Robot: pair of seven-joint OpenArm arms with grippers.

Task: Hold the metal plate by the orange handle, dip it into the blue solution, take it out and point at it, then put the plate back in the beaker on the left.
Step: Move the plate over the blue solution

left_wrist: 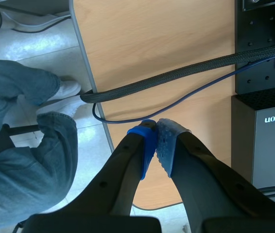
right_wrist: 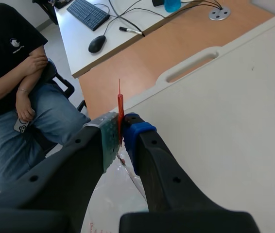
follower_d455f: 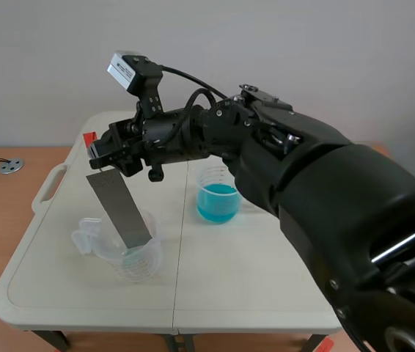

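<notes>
On the white worktop (follower_d455f: 251, 293), the clear beaker on the left (follower_d455f: 130, 257) stands near the beaker of blue solution (follower_d455f: 217, 194), and the right pincer (follower_d455f: 99, 155) is above the clear one, a little aside. The metal plate (follower_d455f: 119, 209) hangs from that pincer, which pinches the thin orange handle (right_wrist: 120, 114). The plate's long axis slants down, and its lower end sits inside the clear beaker. The left pincer (left_wrist: 156, 141), pressed together on nothing, faces away from both beakers, so I judge any lift or lowering must follow that slant with the right arm.

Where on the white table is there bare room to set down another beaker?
Bare table runs along the near edge, in front of the clear beaker and the blue solution beaker. Crowded over the clear beaker, where the right gripper holds the metal plate.
</notes>
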